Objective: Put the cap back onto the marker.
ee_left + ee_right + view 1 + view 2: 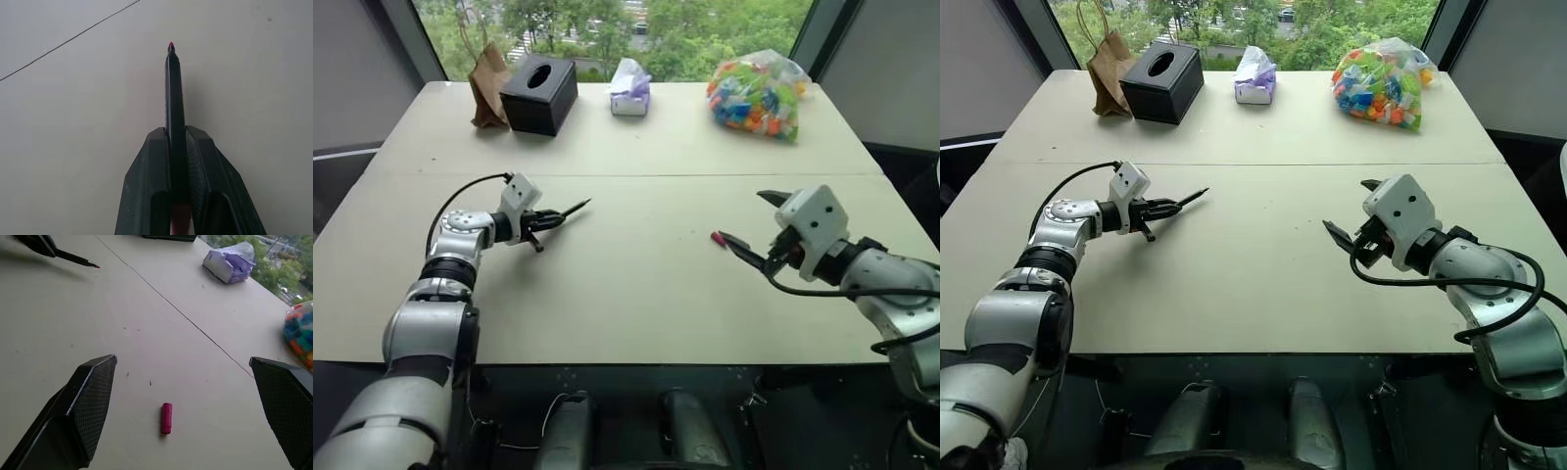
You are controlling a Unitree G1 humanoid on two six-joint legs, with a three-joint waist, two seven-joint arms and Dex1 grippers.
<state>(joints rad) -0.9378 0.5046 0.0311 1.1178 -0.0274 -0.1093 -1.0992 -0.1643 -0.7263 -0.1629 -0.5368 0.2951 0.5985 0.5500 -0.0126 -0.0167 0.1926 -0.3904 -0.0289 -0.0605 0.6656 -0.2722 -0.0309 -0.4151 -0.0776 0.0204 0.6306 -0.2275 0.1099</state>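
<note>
Nearest the camera, at the right of the head views, the right gripper (751,227) is hanging over the table (636,284) with its two fingers spread wide and nothing between them. The right wrist view is showing what the head views barely give: the cap (166,418), a small pink cylinder, is lying flat on the table between and just beyond those open fingers, touched by neither. In the left eye view it is showing as a pink speck at centre right, beside the lower finger.

At centre left, the left gripper (546,219) is clamping the marker (570,210), which is sticking out toward the centre of the frame. The left wrist view is revealing its red tip and the fingers (146,186) pressing both sides of the barrel.

Along the far edge, a paper bag (488,88), a black tissue box (539,93), a purple packet (630,90) and a bag of colourful pieces (759,95) are sitting.
</note>
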